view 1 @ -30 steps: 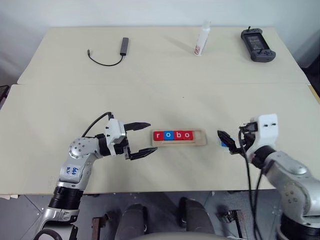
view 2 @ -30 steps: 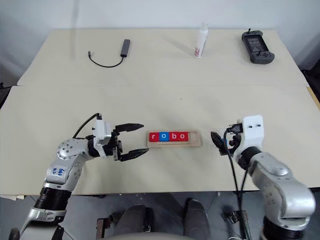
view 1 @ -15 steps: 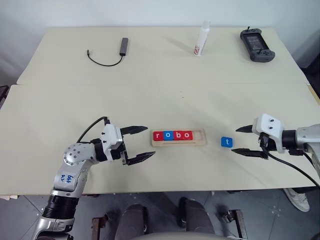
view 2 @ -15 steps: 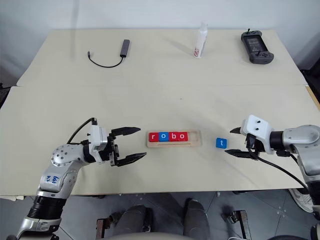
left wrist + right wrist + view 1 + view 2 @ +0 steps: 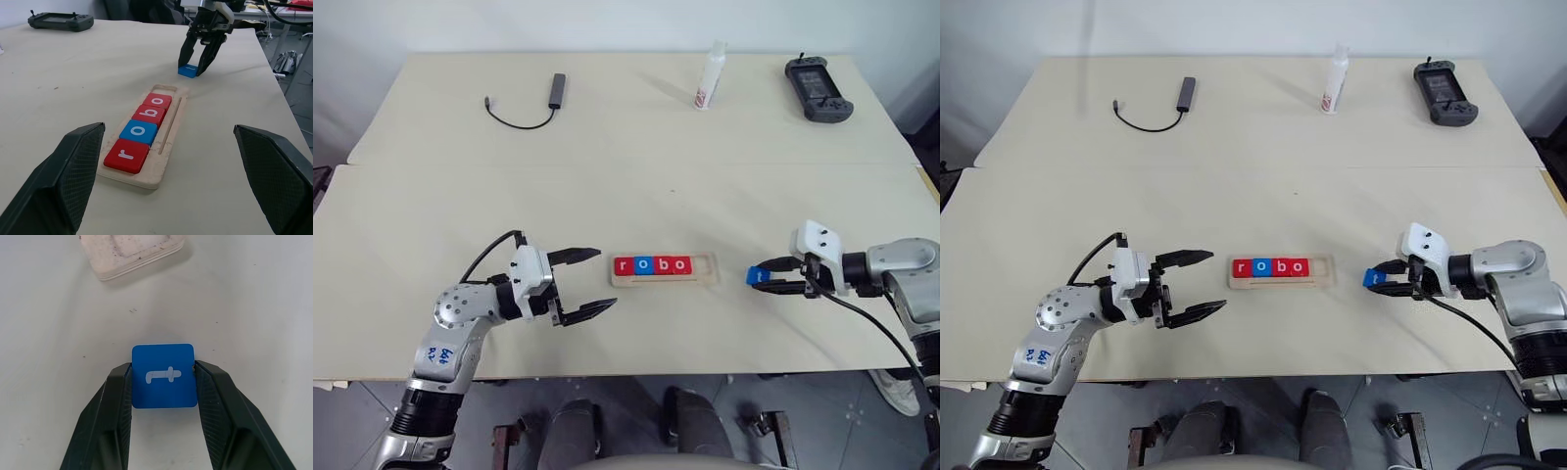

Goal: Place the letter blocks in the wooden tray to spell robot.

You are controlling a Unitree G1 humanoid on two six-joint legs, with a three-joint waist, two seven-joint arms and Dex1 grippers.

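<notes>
Tiles spelling r, o, b, o fill four slots of the wooden tray at lower centre of the frame, its rightmost slot bare; blue t tile lies on the table right of the tray, the right gripper clamped on its two sides; left gripper, jaws wide apart, hovers lower left of the tray.

right claw has both black fingers pressed against opposite sides of the blue t block, which lies flat on the pale table, with one end of the wooden tray beyond it, apart
</notes>
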